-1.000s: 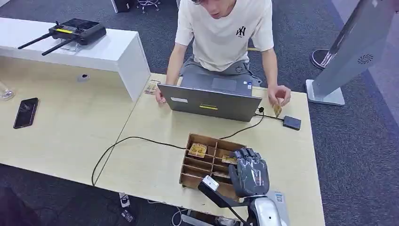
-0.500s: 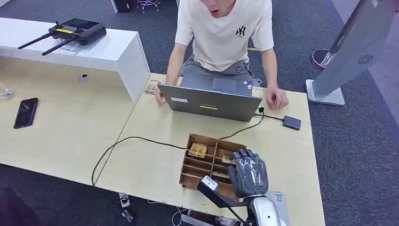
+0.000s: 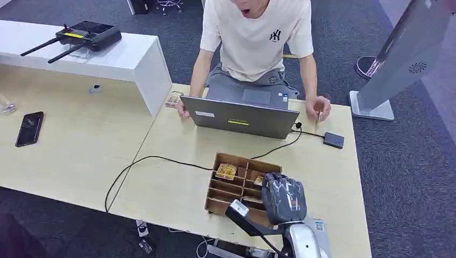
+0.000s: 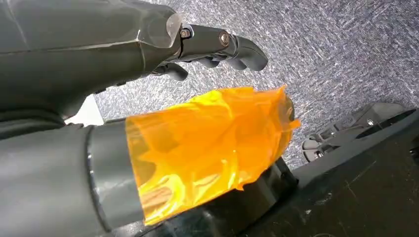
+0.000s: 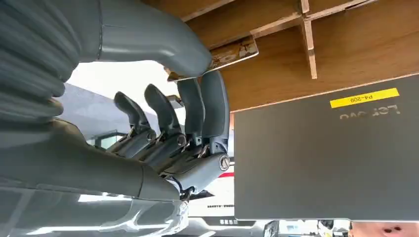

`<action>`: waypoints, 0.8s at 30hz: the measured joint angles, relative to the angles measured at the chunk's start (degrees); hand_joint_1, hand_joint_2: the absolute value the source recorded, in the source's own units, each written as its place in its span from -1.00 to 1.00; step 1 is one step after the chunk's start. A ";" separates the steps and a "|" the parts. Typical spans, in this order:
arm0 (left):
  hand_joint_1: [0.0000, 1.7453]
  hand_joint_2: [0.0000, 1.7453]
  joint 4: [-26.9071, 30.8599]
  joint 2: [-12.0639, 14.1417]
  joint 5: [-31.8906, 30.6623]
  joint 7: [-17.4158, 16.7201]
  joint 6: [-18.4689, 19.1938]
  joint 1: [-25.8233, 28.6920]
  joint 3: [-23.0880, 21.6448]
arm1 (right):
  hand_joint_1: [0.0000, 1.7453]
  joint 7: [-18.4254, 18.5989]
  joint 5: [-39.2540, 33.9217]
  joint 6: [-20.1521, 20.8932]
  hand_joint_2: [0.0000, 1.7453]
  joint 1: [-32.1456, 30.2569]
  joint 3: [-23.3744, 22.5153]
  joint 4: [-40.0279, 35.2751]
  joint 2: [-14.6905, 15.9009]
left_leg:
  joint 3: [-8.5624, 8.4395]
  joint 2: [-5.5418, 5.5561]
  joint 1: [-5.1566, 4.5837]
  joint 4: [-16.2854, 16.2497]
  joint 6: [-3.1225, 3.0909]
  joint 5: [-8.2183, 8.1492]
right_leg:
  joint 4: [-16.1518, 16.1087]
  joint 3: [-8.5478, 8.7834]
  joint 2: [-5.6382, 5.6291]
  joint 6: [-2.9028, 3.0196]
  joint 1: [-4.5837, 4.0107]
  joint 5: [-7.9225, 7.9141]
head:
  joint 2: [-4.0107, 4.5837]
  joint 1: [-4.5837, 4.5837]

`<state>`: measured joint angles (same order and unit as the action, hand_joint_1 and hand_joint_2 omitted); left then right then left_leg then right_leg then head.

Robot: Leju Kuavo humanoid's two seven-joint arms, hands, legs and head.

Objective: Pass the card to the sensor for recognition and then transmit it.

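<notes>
Your right hand point(image 3: 283, 198) pinches a card point(image 5: 232, 53) between thumb and fingers, just above the wooden tray point(image 3: 226, 188)

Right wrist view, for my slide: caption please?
Right hand pinches a card at the wooden divided tray.

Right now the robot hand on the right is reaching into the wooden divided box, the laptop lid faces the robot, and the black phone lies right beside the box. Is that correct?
Not quite: the phone lies far from the wooden box, on the neighbouring table to the left, as the head view shows. The right robot hand is at the box, and the laptop lid faces the robot.
</notes>
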<state>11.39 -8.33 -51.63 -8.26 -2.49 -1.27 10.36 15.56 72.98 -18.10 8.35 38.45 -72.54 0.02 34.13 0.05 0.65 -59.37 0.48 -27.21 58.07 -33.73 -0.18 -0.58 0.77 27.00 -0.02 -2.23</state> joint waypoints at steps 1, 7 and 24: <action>-1.00 -1.00 0.00 0.02 -0.02 0.00 0.00 0.00 0.00 | 0.76 0.02 -0.04 0.07 1.00 0.02 -0.02 0.00 0.00 | 0.00 0.00 0.00 0.00 0.00 0.00 | 0.00 0.00 0.00 0.00 0.00 0.00 | 0.00 -0.02; -1.00 -1.00 0.00 0.02 -0.09 0.00 0.00 0.00 0.00 | 0.86 0.04 -0.07 0.13 1.00 0.12 -0.09 0.00 0.00 | 0.00 0.00 0.00 0.00 0.00 0.00 | 0.00 0.00 0.00 0.00 0.00 0.00 | 0.00 -0.02; -1.00 -1.00 0.00 0.02 -0.13 0.00 -0.11 0.01 0.00 | 0.98 0.04 -0.24 -0.37 1.00 0.13 -0.55 -0.02 -0.11 | 0.00 0.00 0.00 0.00 0.00 0.00 | 0.00 0.00 0.00 0.00 0.00 0.00 | 0.00 0.00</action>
<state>11.39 -8.31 -51.76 -8.26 -2.60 -1.25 10.36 15.61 72.74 -18.47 8.49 37.90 -72.57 -0.09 34.13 0.05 0.65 -59.37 0.48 -27.21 58.07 -33.72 -0.19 -0.58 0.77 27.00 -0.02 -2.23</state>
